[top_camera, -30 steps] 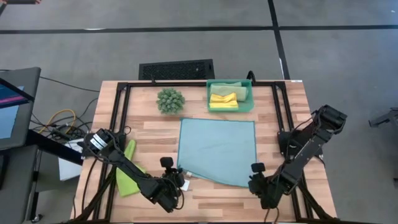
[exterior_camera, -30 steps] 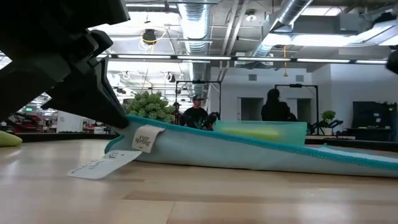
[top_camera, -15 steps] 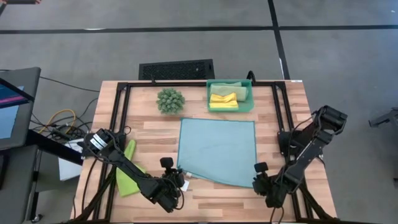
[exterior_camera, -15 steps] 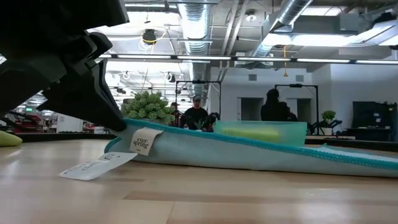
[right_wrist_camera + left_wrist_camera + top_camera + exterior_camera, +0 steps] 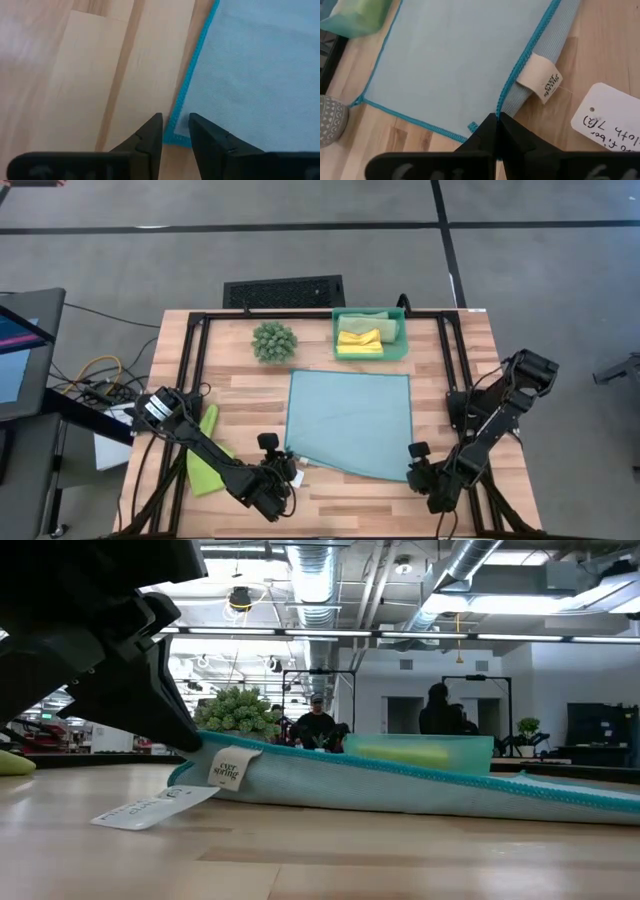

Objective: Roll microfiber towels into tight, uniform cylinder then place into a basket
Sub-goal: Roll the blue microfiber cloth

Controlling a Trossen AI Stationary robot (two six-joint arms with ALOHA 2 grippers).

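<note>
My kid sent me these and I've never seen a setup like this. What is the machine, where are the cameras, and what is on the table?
Two dark robot arms work at a wooden table. One camera looks down from above, one sits at tabletop height, one rides on each wrist. A light blue towel lies spread flat. The left gripper is shut on its near corner; the right gripper straddles the other near corner, jaws a little apart. A teal basket holds a yellow towel; a lime green towel and a plant ball sit nearby.

My matt black plastic fingers [image 5: 150, 135] flank a soft light blue towel [image 5: 260, 65] on smooth pale wood table [image 5: 90, 75].
</note>
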